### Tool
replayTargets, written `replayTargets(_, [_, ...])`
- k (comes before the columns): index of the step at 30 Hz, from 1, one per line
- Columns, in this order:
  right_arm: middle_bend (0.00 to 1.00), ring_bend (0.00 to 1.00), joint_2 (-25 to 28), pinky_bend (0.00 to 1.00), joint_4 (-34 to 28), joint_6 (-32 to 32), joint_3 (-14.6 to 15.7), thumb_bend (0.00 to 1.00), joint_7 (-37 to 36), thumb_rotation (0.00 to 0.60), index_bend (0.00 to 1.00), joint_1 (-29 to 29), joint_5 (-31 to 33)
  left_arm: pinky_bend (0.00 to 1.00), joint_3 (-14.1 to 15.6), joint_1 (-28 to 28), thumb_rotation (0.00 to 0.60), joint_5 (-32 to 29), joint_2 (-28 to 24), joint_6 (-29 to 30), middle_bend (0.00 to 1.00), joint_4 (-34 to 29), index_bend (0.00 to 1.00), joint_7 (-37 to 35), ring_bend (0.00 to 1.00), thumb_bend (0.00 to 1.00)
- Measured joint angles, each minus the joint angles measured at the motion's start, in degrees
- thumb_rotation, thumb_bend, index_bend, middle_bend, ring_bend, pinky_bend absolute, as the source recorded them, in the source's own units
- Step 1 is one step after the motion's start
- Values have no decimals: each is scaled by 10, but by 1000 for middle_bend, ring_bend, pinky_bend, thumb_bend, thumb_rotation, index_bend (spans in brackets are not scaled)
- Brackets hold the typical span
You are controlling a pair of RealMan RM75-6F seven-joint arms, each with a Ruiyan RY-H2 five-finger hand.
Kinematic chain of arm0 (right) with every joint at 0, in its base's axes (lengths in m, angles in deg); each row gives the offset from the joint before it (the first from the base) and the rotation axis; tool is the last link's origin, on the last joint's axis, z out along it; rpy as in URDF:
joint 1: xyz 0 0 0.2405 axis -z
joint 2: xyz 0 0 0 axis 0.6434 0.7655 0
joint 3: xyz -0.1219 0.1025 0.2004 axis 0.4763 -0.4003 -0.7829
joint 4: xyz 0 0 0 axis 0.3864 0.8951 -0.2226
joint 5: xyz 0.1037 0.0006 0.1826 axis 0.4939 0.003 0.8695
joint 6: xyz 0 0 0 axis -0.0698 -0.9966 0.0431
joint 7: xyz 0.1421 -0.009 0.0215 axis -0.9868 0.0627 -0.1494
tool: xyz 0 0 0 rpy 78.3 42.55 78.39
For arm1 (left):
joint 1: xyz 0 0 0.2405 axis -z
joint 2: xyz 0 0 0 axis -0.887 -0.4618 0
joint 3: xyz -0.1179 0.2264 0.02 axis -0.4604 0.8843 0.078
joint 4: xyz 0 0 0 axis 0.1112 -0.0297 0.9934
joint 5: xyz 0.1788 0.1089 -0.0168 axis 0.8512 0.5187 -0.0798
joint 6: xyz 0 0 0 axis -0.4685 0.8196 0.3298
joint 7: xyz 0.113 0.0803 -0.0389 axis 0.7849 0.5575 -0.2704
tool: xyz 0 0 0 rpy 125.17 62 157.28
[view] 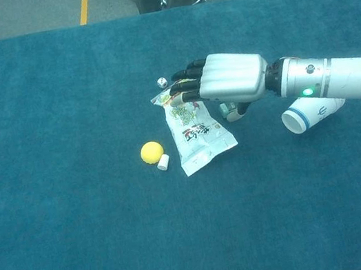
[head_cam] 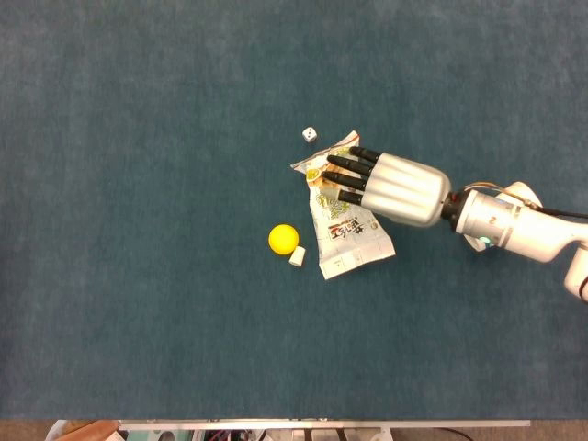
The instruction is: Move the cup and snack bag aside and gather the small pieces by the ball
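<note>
The right hand [head_cam: 390, 186], silver-backed with black fingers [view: 184, 87], reaches over the upper part of the white printed snack bag [head_cam: 347, 231], which lies flat on the blue felt-covered counter [head_cam: 138, 184]. The fingers are spread apart over the bag's top end; whether they touch it cannot be told, and they grip nothing. A white paper cup with a blue rim [view: 311, 112] lies on its side partly beneath the forearm, well right of the bag. A yellow ball [head_cam: 283, 238] sits left of the bag with a small white piece [head_cam: 297, 256] touching it. A white die [head_cam: 310, 134] rests near the bag's top corner. A small green piece [view: 227, 108] shows partly beneath the palm.
</note>
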Motion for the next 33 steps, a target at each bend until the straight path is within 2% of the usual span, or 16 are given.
replayTargets(8, [154,77,-35,193,48,-10,9,0,-19,600,171,-12,7,495,1,-4,600,1,2,3,497,6,552,-8,335,309])
replayTargets(24, [143,61,-89,179,121,17,36,0,-43,600,171,-30,26,496,3,-12,600,1,8,4,497,22,553,-26,335,308])
replayTargets(28, [221,98,-99,253,135,18,39,0,-46,600,187,-29,32,496,3,-13,600,1,9,2,497,25,552,-29,335,308])
replayTargets(33, [381,255,-113,388,154,-5,39,0,-53,600,360,-23,38,496,2,-13,600,1,10,1,497,26,552,-31,335,309])
